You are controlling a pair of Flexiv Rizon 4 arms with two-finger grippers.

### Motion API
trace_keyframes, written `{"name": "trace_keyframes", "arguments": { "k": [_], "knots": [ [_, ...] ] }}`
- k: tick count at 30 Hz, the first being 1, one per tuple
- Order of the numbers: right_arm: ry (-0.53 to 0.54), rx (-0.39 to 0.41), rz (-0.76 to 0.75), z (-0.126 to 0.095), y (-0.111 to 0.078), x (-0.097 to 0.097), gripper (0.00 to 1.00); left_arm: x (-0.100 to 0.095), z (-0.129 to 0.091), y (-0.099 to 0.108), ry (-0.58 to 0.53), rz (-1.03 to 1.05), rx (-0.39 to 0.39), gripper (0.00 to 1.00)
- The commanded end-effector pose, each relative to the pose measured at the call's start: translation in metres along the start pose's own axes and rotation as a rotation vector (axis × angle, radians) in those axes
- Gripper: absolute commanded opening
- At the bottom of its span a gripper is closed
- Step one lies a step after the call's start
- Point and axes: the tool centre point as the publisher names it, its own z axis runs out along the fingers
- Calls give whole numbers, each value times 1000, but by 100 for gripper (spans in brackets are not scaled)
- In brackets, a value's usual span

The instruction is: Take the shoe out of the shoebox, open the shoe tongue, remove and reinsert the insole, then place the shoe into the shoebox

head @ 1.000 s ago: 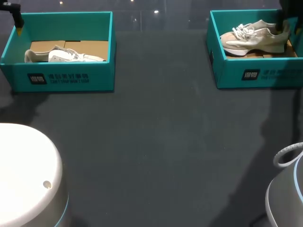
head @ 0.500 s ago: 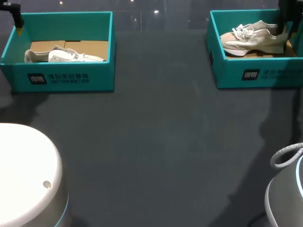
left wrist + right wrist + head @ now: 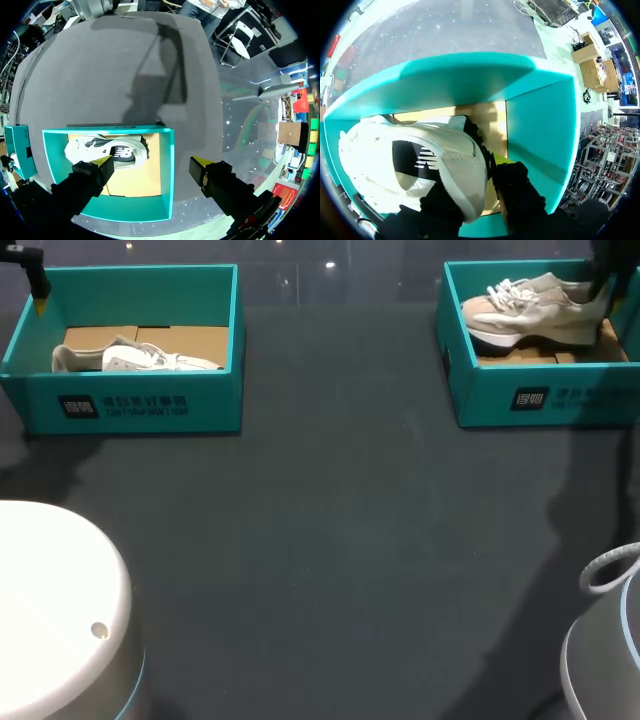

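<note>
Step one, take-out: right gripper point(image 3: 487, 176) pinches the heel of shoe point(image 3: 535, 302), which hangs tilted above the floor of right box point(image 3: 545, 397), inside its walls. Left gripper point(image 3: 150, 166) is spread, hovering over left box point(image 3: 168, 150). Next, likely: lift shoe clear of front wall, set on table

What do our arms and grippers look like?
The left gripper has two blocky black fingers with yellow tips; the right gripper matches, one yellow tip showing. The left arm and right arm are rounded, white, blue-trimmed; a pale cable loops off the right.
</note>
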Motion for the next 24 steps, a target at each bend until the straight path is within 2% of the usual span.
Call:
{"name": "trace_keyframes", "arguments": {
  "k": [1,17,24],
  "knots": [
    [-10,-9,6,-33,-8,-4,0,0,0,-1,2,1,-2,100],
    [-52,-66,-14,-125,-42,-24,0,0,0,-1,2,1,-2,100],
    [-56,-92,-6,-174,-54,-35,0,0,0,-1,2,1,-2,100]
  ]
}}
